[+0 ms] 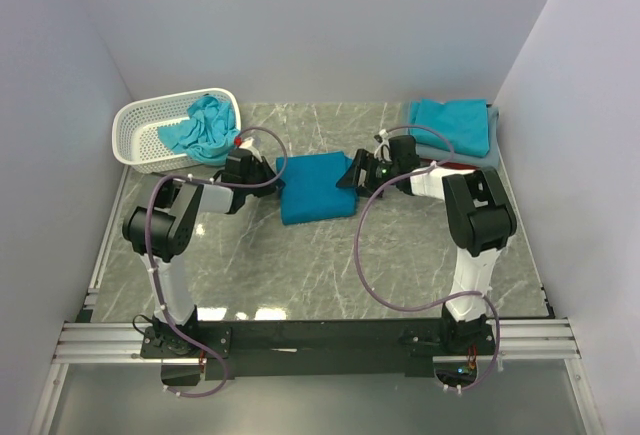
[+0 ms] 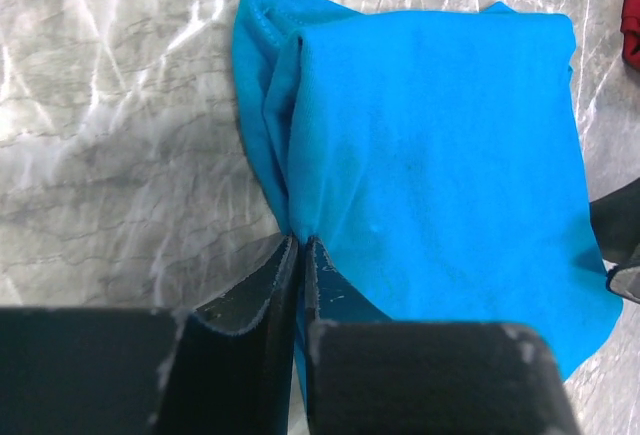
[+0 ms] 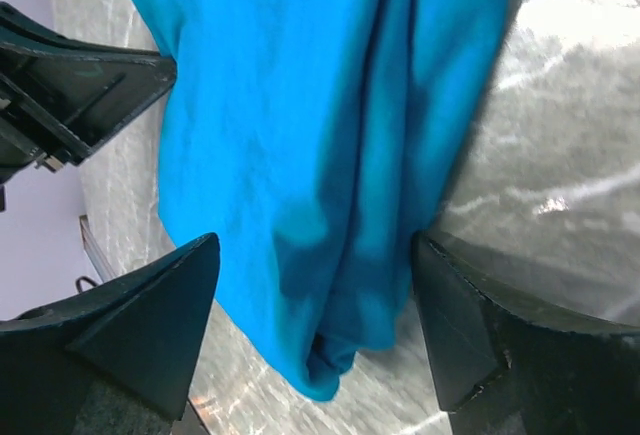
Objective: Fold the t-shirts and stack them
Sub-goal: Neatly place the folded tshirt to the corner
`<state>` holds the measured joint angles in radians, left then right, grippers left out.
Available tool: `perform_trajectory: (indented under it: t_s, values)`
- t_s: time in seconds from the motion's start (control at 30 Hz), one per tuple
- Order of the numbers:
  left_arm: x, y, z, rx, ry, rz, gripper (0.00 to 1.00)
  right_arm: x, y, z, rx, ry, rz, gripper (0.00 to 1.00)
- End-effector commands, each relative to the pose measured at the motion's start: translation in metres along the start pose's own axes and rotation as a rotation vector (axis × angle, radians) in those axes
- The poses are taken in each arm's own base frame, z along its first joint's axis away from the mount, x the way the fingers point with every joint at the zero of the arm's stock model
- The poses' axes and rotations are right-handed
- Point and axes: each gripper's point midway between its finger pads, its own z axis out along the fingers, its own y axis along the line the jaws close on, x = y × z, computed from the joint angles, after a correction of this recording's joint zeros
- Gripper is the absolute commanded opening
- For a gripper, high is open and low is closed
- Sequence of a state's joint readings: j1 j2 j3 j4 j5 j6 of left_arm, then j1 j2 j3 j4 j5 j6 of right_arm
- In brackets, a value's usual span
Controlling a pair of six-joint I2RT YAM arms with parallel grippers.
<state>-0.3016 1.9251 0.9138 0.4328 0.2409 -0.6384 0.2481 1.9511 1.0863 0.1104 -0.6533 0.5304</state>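
Observation:
A folded teal-blue t-shirt [image 1: 317, 187] lies on the marble table [image 1: 300, 265] between my two grippers. My left gripper [image 1: 270, 169] is at its left edge; in the left wrist view [image 2: 300, 243] the jaws are shut on a thin fold of the shirt's [image 2: 430, 145] edge. My right gripper [image 1: 352, 173] is at the shirt's right edge. In the right wrist view it [image 3: 315, 245] is open, its fingers standing on either side of the shirt's [image 3: 300, 135] bunched end without pinching it.
A white lattice basket [image 1: 140, 125] at the back left holds crumpled turquoise shirts [image 1: 205, 125]. A stack with a folded teal shirt [image 1: 450, 115] on a grey one [image 1: 475, 155] sits at the back right. A red cloth [image 2: 630, 5] shows at the left wrist view's edge.

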Motion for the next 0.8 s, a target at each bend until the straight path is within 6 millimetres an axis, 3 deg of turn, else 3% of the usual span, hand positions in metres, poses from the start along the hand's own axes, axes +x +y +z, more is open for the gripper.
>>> perform_trajectory:
  t_s: [0.0, 0.2, 0.3, 0.4, 0.43, 0.5, 0.57, 0.6, 0.63, 0.7, 0.77]
  values:
    - [0.010, 0.000, 0.005, -0.006, 0.029, 0.029, 0.09, 0.000, -0.002, 0.015, 0.001, 0.001, 0.011, 0.83]
    - [0.013, -0.005, 0.006, 0.006, 0.033, 0.033, 0.07, 0.003, 0.010, 0.032, 0.012, 0.017, -0.008, 0.72]
    - [0.014, -0.008, 0.006, 0.017, 0.037, 0.032, 0.06, 0.003, 0.016, 0.037, 0.007, 0.021, -0.015, 0.61]
    - [0.018, -0.010, 0.007, 0.024, 0.046, 0.033, 0.06, 0.001, 0.016, 0.040, 0.031, 0.015, -0.026, 0.42]
    - [0.018, -0.011, 0.006, 0.027, 0.047, 0.034, 0.06, 0.000, 0.016, 0.040, 0.040, 0.011, -0.028, 0.25]
    - [0.018, -0.012, 0.005, 0.028, 0.046, 0.032, 0.10, -0.006, 0.011, 0.037, 0.085, -0.005, -0.029, 0.14]
    - [0.014, -0.013, 0.001, 0.023, 0.031, 0.036, 0.21, -0.014, 0.012, 0.031, 0.116, -0.019, -0.055, 0.01]
    - [0.013, -0.014, -0.001, 0.022, 0.028, 0.037, 0.40, -0.016, 0.009, 0.028, 0.151, -0.026, -0.061, 0.00]
    - [0.009, -0.017, -0.004, 0.024, 0.017, 0.039, 0.48, -0.019, 0.008, 0.026, 0.168, -0.030, -0.086, 0.00]
    - [0.004, -0.019, -0.009, 0.019, 0.001, 0.044, 0.64, -0.031, 0.010, 0.015, 0.219, -0.052, -0.125, 0.00]
    - [0.002, -0.018, -0.012, 0.008, -0.002, 0.047, 0.70, -0.043, 0.015, 0.004, 0.267, -0.068, -0.154, 0.00]
